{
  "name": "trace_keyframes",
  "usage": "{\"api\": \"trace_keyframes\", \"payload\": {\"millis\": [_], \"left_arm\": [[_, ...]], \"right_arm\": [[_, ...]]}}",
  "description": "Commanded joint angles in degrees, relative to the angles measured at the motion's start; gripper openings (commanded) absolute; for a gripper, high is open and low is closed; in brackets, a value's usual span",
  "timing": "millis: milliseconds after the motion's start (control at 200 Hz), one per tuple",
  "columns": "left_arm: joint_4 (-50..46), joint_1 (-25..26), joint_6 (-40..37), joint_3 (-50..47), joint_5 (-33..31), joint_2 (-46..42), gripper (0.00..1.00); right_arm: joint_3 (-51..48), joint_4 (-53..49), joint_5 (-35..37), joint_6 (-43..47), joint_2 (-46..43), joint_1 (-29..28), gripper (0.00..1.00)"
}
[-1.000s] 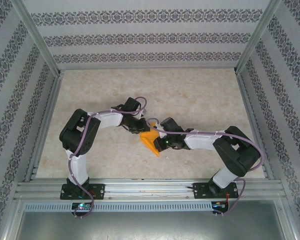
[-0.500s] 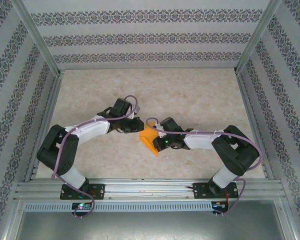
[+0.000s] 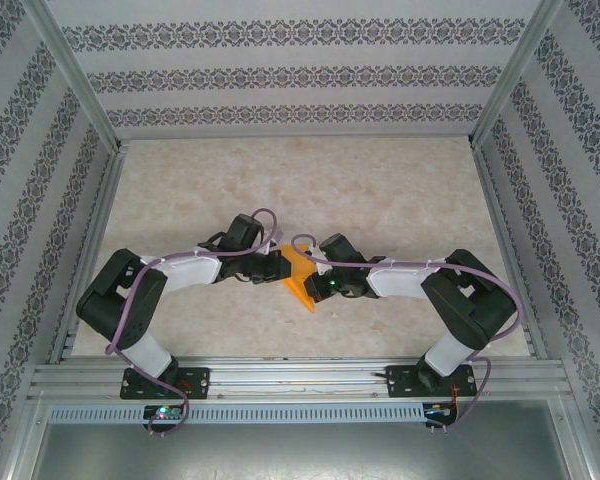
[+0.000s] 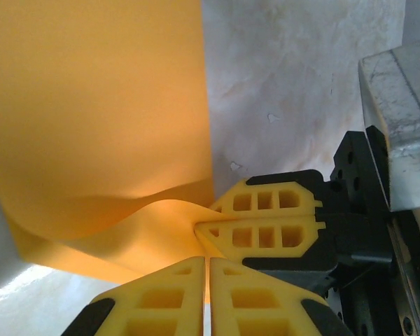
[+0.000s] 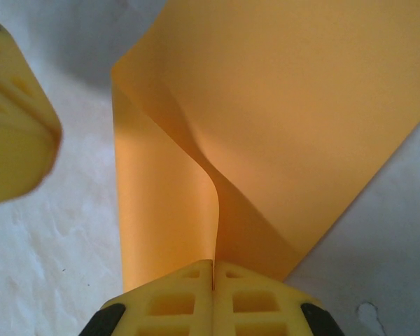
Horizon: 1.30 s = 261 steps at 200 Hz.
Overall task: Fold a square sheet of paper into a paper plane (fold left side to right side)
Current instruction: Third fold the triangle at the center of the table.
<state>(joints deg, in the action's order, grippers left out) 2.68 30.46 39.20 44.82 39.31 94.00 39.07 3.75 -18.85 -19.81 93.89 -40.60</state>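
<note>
At the middle of the table (image 3: 380, 190), the square sheet of paper (image 3: 300, 284) is standing bowed between the left gripper (image 3: 279, 266) and the right gripper (image 3: 317, 283). Left wrist view: its jaws are slightly open (any hold on the paper is unclear). Right wrist view: its jaws are pinching the sheet's edge. Judged: the left-to-right fold is forming; next, the edges need aligning and creasing.

On the worktop (image 3: 400, 190) sits the square sheet of paper (image 3: 301, 284); the left fingers (image 4: 161, 301) touch its left side, the right fingers (image 5: 175, 304) its right side.

The left jaws rose a little and narrowed near the orange sheet (image 3: 300, 285).
</note>
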Motion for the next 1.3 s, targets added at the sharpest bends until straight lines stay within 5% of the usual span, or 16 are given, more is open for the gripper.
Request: {"api": "trace_keyframes", "payload": {"millis": [0,1299], "left_arm": [[2.95,1.44,0.97,2.15,1.47,2.42,0.11],[-1.82,2.24,-0.71,1.03,-4.48,5.62,0.1]], "right_arm": [[-0.4,-3.73,0.66,-0.62,2.44,0.1,0.0],[0.11,-4.63,0.83,-0.14,3.28,0.16,0.07]]}}
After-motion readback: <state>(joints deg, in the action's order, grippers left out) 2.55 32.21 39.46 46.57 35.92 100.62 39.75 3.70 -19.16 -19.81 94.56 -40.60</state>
